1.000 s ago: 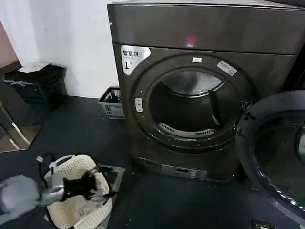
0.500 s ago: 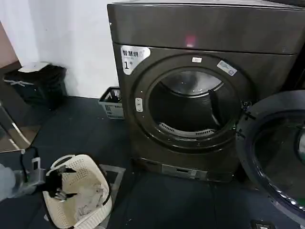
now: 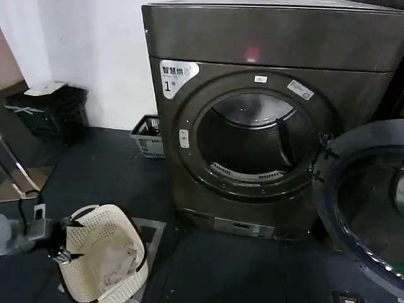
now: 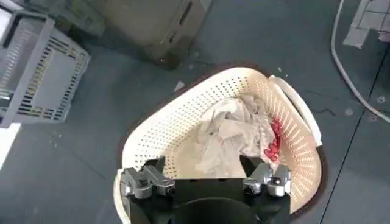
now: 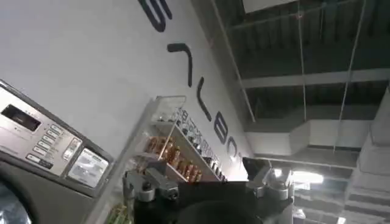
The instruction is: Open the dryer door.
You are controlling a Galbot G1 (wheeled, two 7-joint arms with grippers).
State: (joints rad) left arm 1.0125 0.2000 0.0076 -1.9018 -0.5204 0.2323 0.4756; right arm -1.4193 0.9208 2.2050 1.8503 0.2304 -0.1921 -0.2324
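The dryer door [image 3: 369, 208] stands swung fully aside, far off to my right; the dryer [image 3: 265, 126] drum is exposed. Task appears complete. My left gripper [image 4: 206, 182] hangs released above the laundry basket [image 4: 164, 122]; my right gripper [image 5: 207, 185] is likewise spread, empty.

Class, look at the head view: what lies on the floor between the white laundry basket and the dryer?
In the head view, a flat grey strip and bare dark floor separate the laundry basket from the dryer.

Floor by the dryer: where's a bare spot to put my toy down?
Bare floor lies between the white basket and the dryer, and in front of the grey basket. It is crowded lower left, where the left gripper hangs by the white basket, and on the right by the open door.
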